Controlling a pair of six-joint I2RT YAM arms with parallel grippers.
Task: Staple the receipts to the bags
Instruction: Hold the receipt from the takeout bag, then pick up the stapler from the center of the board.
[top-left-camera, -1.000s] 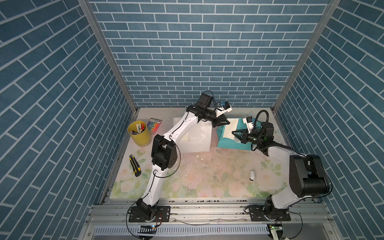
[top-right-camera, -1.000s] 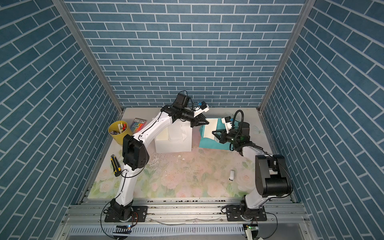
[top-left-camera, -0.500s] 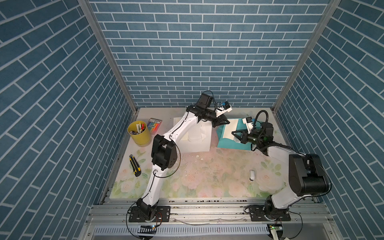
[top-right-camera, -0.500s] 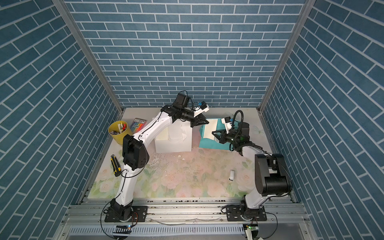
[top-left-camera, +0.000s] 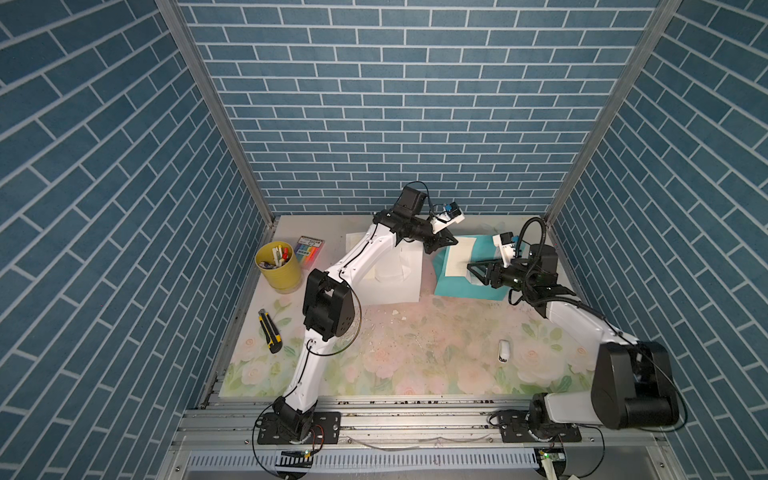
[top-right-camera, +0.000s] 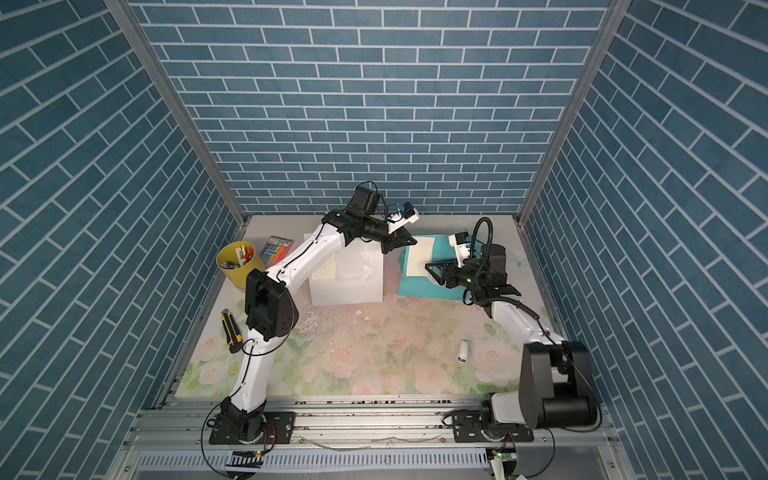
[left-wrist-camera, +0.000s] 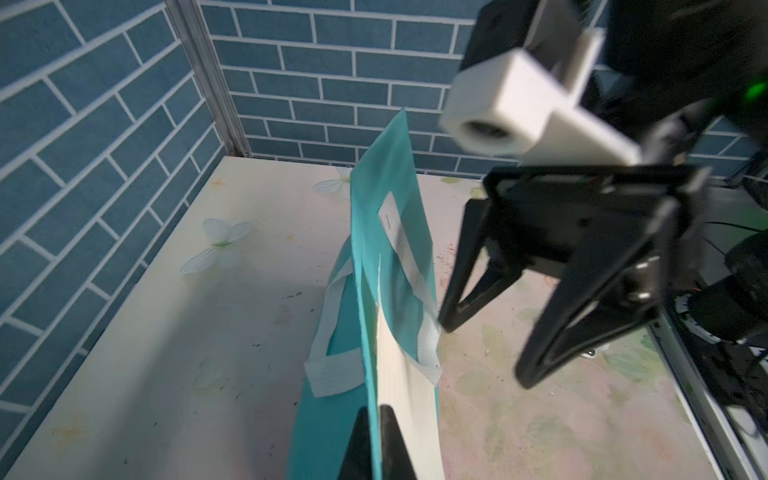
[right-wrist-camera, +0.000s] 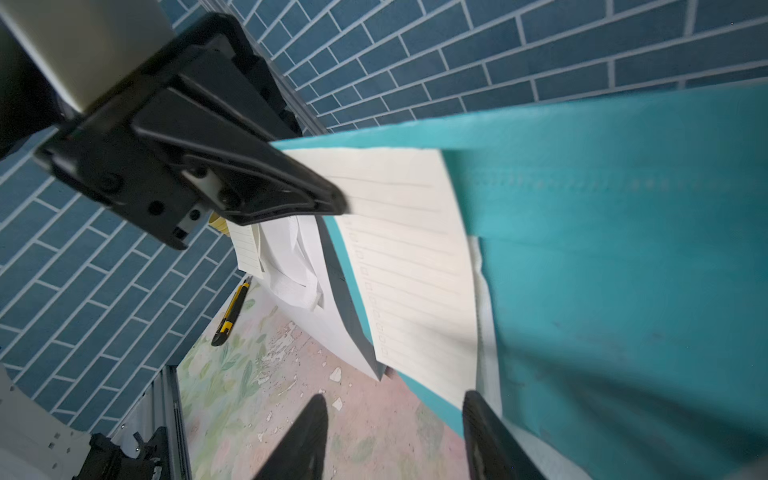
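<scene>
The teal bag (top-left-camera: 469, 286) (top-right-camera: 428, 286) is held upright at the back right, gripped at its upper left corner. A cream receipt (top-left-camera: 459, 259) (left-wrist-camera: 409, 399) (right-wrist-camera: 407, 249) rests on it. My left gripper (top-left-camera: 451, 243) (left-wrist-camera: 372, 411) is shut, pinching the bag's edge and the receipt together. My right gripper (top-left-camera: 471, 272) (right-wrist-camera: 394, 399) stands open at the receipt's other end, one finger beside the slip and the other over the mat. The white bag (top-left-camera: 395, 278) (top-right-camera: 349, 286) lies to the left with another receipt (top-right-camera: 324, 272) (right-wrist-camera: 247, 249) on it.
A yellow cup (top-left-camera: 279, 266) of pens, a marker pack (top-left-camera: 309, 248) and a yellow-black utility knife (top-left-camera: 269, 330) sit along the left side. A small white stapler-like object (top-left-camera: 504, 351) lies on the floral mat in front of the right arm. Brick walls enclose the table.
My right gripper has opened where it was shut before. The left gripper has closed fully on the bag and slip. The right arm has visibly shifted; the left has barely moved.
</scene>
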